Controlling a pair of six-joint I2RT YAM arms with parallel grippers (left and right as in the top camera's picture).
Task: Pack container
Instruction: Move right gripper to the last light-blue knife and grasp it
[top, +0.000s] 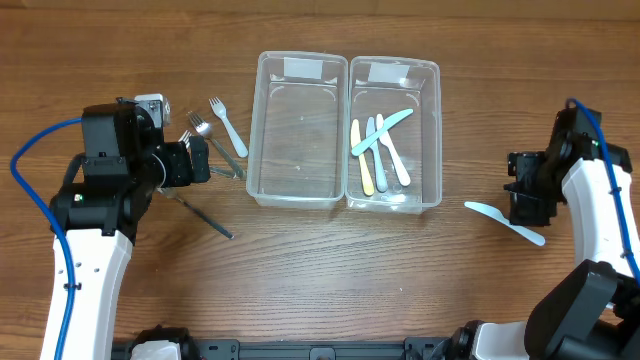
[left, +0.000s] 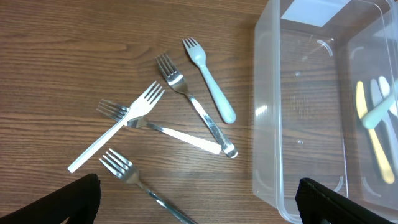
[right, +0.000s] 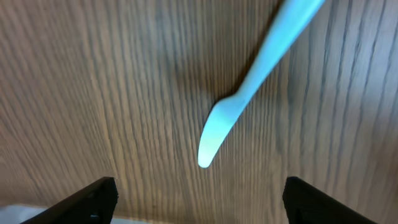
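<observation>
Two clear plastic containers stand side by side: the left one (top: 296, 130) holds nothing, the right one (top: 395, 135) holds several plastic knives (top: 378, 150). Several forks (top: 215, 140) lie left of them; the left wrist view shows a pale blue plastic fork (left: 211, 81), a white plastic fork (left: 115, 127) and metal forks (left: 193, 109). My left gripper (left: 199, 205) is open above the forks, holding nothing. A pale blue plastic knife (top: 503, 220) lies on the table at the right. My right gripper (right: 199, 199) is open just above it (right: 249, 87), empty.
The wooden table (top: 330, 290) carries everything. The left container's wall (left: 267, 112) is close to the right of my left gripper. A blue cable (top: 40, 150) runs along the left arm.
</observation>
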